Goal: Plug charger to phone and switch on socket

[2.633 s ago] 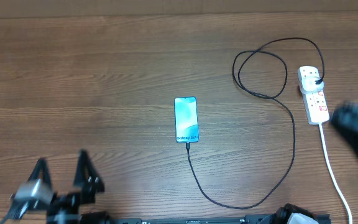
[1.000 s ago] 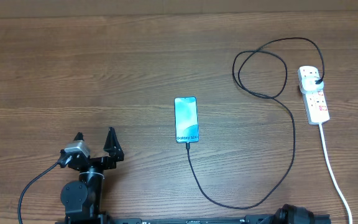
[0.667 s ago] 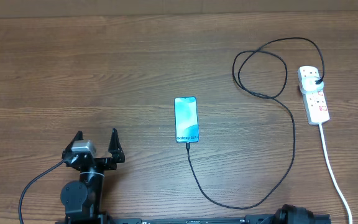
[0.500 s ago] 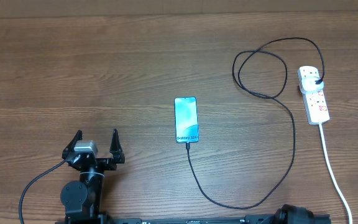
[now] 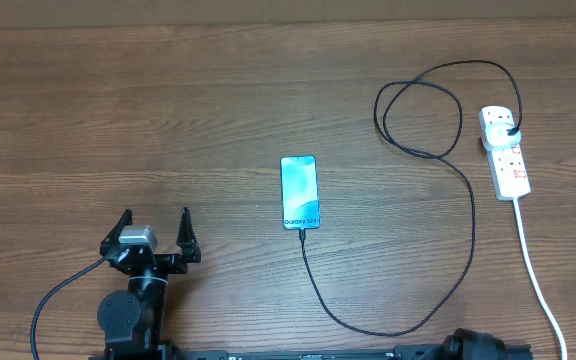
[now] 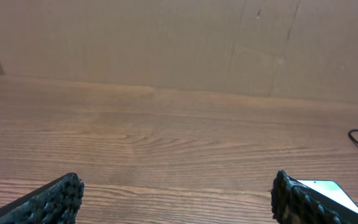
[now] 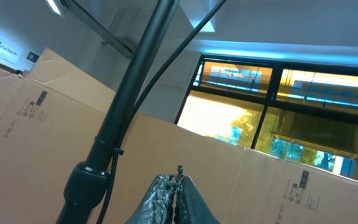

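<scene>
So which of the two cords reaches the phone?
The thin black looping cable: its tip meets the near edge of the slim blue-screened phone. The thick white cord only trails from the white power strip.

Makeshift lab, cardboard boxes around wooden table

The phone on the counter shows "Galaxy S24+" running across the near end of its blue-teal screen. In the right wrist view, a small white sign up and left of the black pole bears a logo and a word resembling "Cortexai" — not sharp. Printed marks on the cardboard boxes left of that pole are too small to read.
</scene>
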`<state>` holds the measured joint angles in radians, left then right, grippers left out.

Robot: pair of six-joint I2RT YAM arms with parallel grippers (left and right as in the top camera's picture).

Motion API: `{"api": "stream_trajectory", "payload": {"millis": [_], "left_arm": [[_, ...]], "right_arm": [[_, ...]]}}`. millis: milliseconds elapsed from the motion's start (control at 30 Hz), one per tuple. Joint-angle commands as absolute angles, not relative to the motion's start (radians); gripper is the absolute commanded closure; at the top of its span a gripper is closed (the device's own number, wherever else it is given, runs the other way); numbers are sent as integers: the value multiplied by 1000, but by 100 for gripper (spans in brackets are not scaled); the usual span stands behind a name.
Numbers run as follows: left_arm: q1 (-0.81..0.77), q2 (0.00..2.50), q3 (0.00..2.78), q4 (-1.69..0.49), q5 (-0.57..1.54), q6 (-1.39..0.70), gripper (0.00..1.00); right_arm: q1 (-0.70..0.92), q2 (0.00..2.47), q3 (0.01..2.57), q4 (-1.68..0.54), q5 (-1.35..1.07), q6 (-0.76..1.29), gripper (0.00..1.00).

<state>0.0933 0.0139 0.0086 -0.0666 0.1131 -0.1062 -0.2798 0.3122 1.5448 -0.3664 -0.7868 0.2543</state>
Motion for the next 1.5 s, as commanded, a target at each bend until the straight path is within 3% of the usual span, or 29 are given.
{"api": "stream_trajectory", "payload": {"millis": [0,367,633,700,833,867,900,1267,1467], "left_arm": [[98,12,6,-68,129,-138,0],[98,12,6,-68,128,-85,0],[98,12,6,-68,123,-82,1],[98,12,6,-68,123,-82,1],[98,12,6,-68,123,-82,0],[98,12,6,-68,123,-82,0],[98,12,6,-68,123,-82,1],[98,12,6,-68,123,-82,0],[98,12,6,-68,123,-82,1]], "right_arm": [[-275,296,1542,-360,-771,255,94],[-275,296,1542,-345,-771,257,93],[-276,296,1542,-315,-770,254,85],[-276,296,1539,-316,-752,232,77],[-276,296,1502,-350,-698,192,47],[-276,297,1481,-359,-681,192,19],[-276,297,1462,-366,-667,192,0],[-276,297,1121,-413,-504,192,0],[-276,297,820,-327,-471,193,0]]}}
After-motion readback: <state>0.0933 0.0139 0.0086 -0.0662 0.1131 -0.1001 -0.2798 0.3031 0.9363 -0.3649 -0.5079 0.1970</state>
